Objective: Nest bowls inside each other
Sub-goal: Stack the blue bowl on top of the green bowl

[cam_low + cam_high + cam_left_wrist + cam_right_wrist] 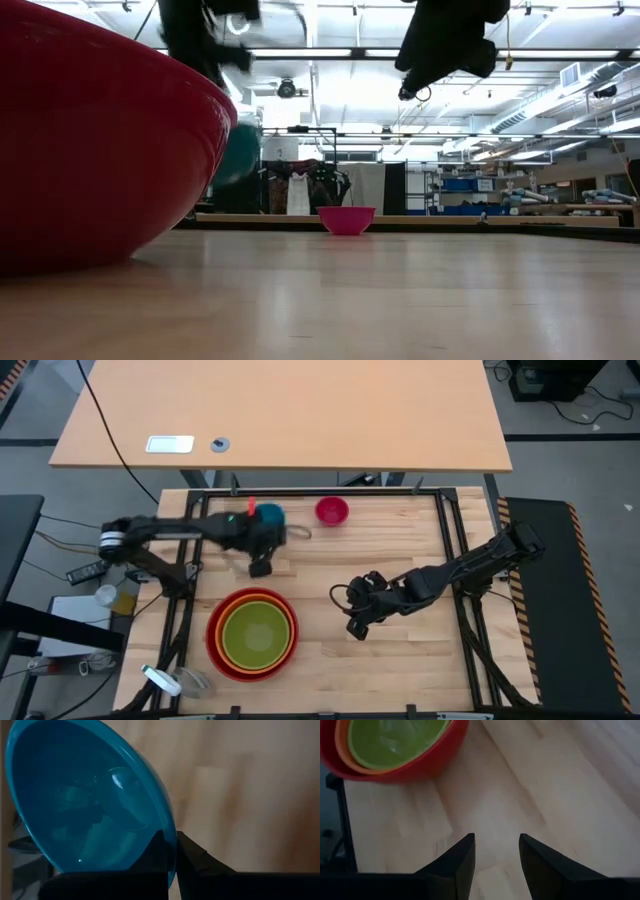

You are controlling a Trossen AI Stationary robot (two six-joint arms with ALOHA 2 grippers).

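Observation:
A blue bowl (271, 516) hangs tilted at the far left of the table, with my left gripper (262, 540) shut on it; its hollow (90, 800) faces the wrist camera. A red bowl (222, 650) stands near the front left with an orange bowl (232, 605) nested in it and a yellow-green bowl (256, 634) inside that. The small pink bowl (332, 510) stands upright on its base near the far edge. My right gripper (357, 624) hovers open over bare wood right of the stack, its fingers (465, 860) apart with nothing between them. My left gripper pinches the blue bowl's rim (171, 840), one finger (156, 857) inside the hollow and the other (200, 860) outside on the wall. The fingers slant steeply down from above. The bowl is tipped on edge; the low view shows it (238, 150) above the table top.
A dark metal frame (440, 495) runs round the wooden table top (400, 540). A light desk (300, 410) stands beyond the far edge. Small items, among them a tape roll (160, 680), lie off the front left corner. Bare wood lies between the stack and the pink bowl.

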